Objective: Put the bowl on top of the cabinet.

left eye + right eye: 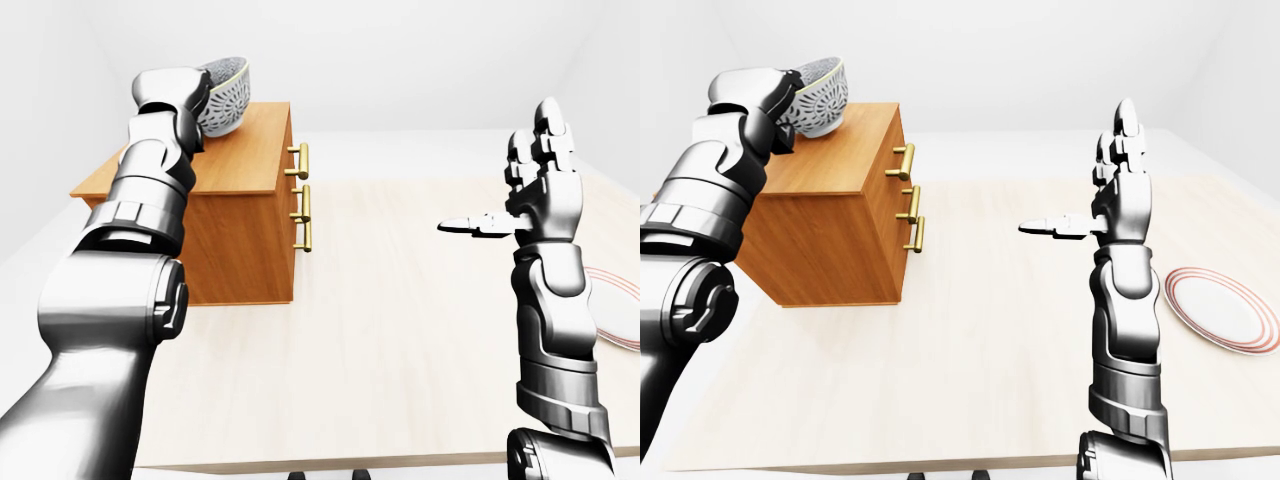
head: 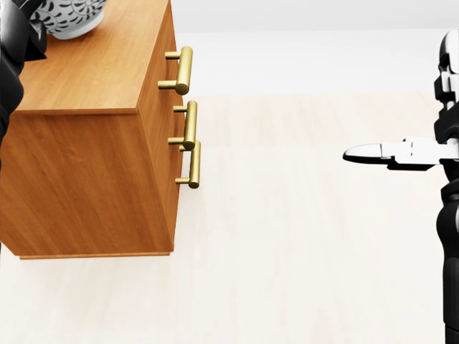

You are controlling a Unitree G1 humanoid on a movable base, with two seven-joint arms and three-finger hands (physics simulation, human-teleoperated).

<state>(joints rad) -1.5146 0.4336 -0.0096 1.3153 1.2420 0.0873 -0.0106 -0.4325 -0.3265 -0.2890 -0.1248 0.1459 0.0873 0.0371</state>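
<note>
The bowl (image 1: 820, 98), white with a dark pattern, sat tilted over the far left corner of the cabinet (image 1: 830, 235) top, its base low against the wood; whether it touched could not be told. The left hand (image 1: 762, 98) held it by the rim, fingers closed on it and mostly hidden behind the wrist. The cabinet stood on the left part of the table (image 1: 970, 350), its three brass handles (image 1: 910, 190) facing the view's right. Well apart, over the table's right half, the right hand (image 1: 1123, 195) was raised and seen edge-on, fingers upright and thumb pointing left, holding nothing. A red-rimmed plate (image 1: 1225, 310) lay near the right edge.
</note>
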